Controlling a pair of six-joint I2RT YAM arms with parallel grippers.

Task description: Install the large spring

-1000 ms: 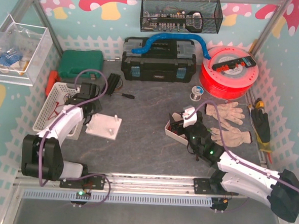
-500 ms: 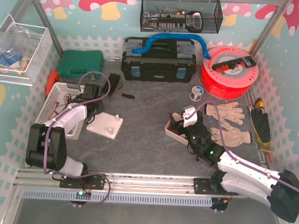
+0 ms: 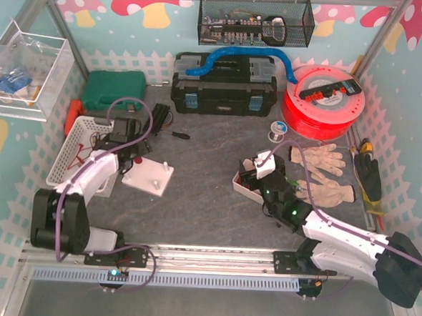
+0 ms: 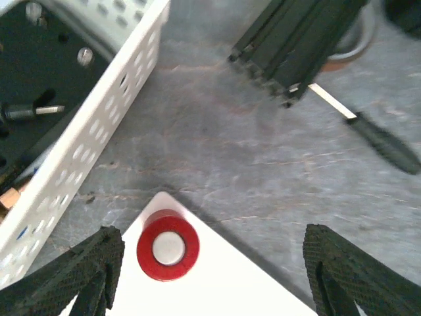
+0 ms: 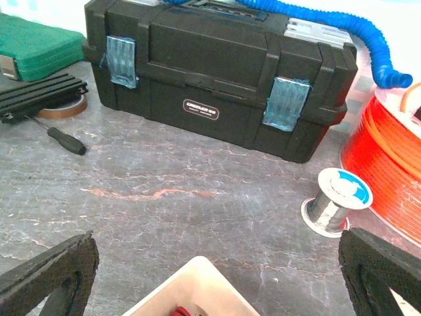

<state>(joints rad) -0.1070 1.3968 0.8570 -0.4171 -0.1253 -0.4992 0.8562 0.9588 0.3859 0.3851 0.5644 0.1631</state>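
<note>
The large spring [image 4: 168,245] is a red coil standing round a white peg at a corner of the white base plate [image 4: 223,289]. It shows as a red dot [image 3: 136,161] on the plate [image 3: 149,179] in the top view. My left gripper [image 4: 210,280] is open above it; the spring stands just inside the left finger [image 4: 79,276], apart from both fingers. My right gripper [image 5: 217,276] is open and holds nothing. It hangs over the corner of a white parts tray [image 5: 197,286] with something red [image 5: 177,311] inside.
A white perforated basket [image 4: 99,118] lies close to the plate's left. A black extrusion [image 4: 296,46] and a screwdriver [image 4: 385,141] lie behind. Farther back are the black toolbox [image 3: 224,87], green case [image 3: 113,91], red filament spool [image 3: 323,100] and solder reel [image 5: 337,201]; the gloves [image 3: 321,168] lie at the right.
My left gripper's jaws have opened wide and let go of the red spring, which now stands on the peg. The left arm shifted slightly over the plate. The right arm barely moved.
</note>
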